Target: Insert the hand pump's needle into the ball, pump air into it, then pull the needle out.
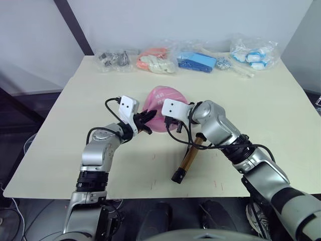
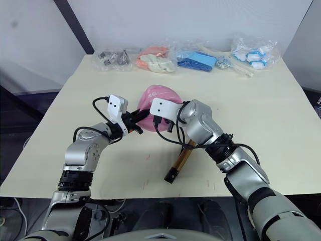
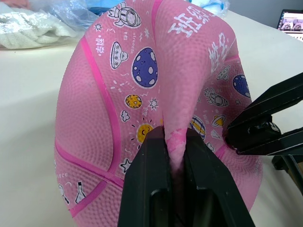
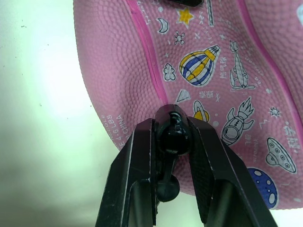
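On the desk (image 1: 281,100), the saggy pink ball (image 1: 168,108) sits mid-desk, its fold pinched by the left gripper (image 3: 175,161), the hand pump (image 1: 189,159) lies pointing toward the near edge, and the right gripper (image 4: 173,137) clamps its black hose tip (image 4: 173,135) against the ball.

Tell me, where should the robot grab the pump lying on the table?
Probably around the middle of the pump, on its bare gold barrel, coming straight down from above. It lies flat on the table with its black end cap toward the near edge, so the round sides are free for two fingers. The far end sits under the right gripper, which holds the hose tip against the ball.
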Tool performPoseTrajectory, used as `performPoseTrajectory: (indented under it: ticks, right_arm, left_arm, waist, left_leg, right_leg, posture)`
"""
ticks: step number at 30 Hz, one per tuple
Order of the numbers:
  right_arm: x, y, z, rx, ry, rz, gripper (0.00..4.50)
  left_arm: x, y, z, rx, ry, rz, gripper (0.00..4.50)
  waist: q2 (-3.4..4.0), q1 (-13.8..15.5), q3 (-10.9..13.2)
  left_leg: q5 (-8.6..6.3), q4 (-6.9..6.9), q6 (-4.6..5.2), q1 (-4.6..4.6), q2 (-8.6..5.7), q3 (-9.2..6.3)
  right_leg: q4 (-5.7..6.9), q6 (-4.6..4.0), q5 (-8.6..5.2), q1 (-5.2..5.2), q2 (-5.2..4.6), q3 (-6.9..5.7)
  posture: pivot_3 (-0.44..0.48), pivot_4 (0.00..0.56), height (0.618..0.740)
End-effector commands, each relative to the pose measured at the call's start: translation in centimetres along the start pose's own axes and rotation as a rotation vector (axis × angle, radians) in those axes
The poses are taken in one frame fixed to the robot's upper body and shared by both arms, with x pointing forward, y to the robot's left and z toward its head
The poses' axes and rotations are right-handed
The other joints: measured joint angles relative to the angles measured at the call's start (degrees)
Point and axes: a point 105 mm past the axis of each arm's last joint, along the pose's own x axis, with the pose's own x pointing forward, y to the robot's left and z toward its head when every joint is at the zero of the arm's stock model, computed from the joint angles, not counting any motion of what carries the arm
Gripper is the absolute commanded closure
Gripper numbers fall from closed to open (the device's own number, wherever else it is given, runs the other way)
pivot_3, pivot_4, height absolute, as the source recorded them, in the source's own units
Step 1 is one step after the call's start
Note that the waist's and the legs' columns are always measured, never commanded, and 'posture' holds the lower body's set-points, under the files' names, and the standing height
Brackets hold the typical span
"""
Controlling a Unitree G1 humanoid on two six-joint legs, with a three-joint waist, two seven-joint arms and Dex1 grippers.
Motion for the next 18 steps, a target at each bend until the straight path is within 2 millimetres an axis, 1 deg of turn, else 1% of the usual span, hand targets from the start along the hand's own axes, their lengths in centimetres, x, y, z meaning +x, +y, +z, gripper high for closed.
performPoseTrajectory:
  ticks: [1,2,3,6,9,13,16,18]
  right_arm:
    - [0.1,0.7,0.0,0.001,-0.008,0.023,2.79]
    - [0.0,0.6,-0.1,-0.007,-0.007,0.020,2.24]
    - [0.0,0.6,-0.1,-0.007,-0.006,0.022,1.86]
    - [-0.7,0.3,-0.2,-0.018,-0.019,0.016,1.86]
    - [-1.8,-0.1,0.2,-0.024,-0.051,0.003,1.86]
    - [-3.8,-0.4,1.5,-0.005,-0.138,0.001,1.86]
    - [-5.1,-0.7,2.0,0.015,-0.201,-0.022,1.86]
    - [-6.3,-1.3,1.8,0.047,-0.264,-0.071,1.86]
  left_arm:
    - [0.2,0.1,-1.3,-0.019,0.052,0.007,4.50]
    - [0.3,0.1,-1.3,-0.018,0.052,0.007,4.50]
    - [0.3,0.2,-1.3,-0.018,0.052,0.008,4.50]
    - [0.3,0.2,-1.4,-0.017,0.055,0.010,4.50]
    - [0.3,0.3,-1.5,-0.015,0.059,0.012,4.50]
    - [0.3,0.3,-1.5,-0.013,0.058,0.011,4.50]
    - [0.4,0.3,-1.4,-0.012,0.056,0.009,4.50]
    - [0.4,0.2,-1.3,-0.009,0.054,0.006,4.50]
  waist:
    - [0.00,0.0,0.1]
    - [0.02,0.0,0.1]
    - [0.02,0.0,0.1]
    - [0.00,0.0,0.1]
    - [-0.10,0.0,0.3]
    - [-0.13,0.0,0.6]
    - [-0.15,0.0,0.6]
    - [-0.17,0.1,0.6]
  left_leg:
    - [0.00,0.00,0.00,0.00,0.00,-0.01]
    - [0.00,0.00,0.00,0.00,0.00,0.00]
    - [0.00,0.00,0.00,0.00,-0.02,0.00]
    - [0.03,0.02,-0.01,0.01,-0.04,-0.05]
    - [0.05,0.05,-0.03,-0.01,-0.05,-0.11]
    - [0.05,0.10,-0.03,-0.02,-0.06,-0.11]
    - [0.08,0.12,-0.08,-0.03,-0.05,-0.21]
    - [0.09,0.12,-0.09,-0.03,-0.05,-0.22]
  right_leg:
    - [0.00,0.00,0.00,0.00,0.00,-0.01]
    - [0.00,0.00,0.00,0.00,0.01,-0.01]
    - [0.01,0.00,0.00,0.00,0.00,-0.01]
    - [0.05,0.00,0.00,0.01,0.01,-0.07]
    - [0.08,0.00,0.00,0.02,0.00,-0.11]
    - [0.11,0.00,0.00,0.02,0.01,-0.10]
    - [0.15,0.00,0.00,0.01,0.02,-0.18]
    - [0.15,0.00,0.00,0.02,0.01,-0.20]
  posture:
    - [0.000,0.150,0.740]
    - [0.000,0.150,0.740]
    - [0.000,0.150,0.740]
    - [0.000,0.150,0.740]
    - [0.000,0.150,0.740]
    - [0.000,0.150,0.740]
    - [0.000,0.150,0.740]
    - [0.000,0.150,0.740]
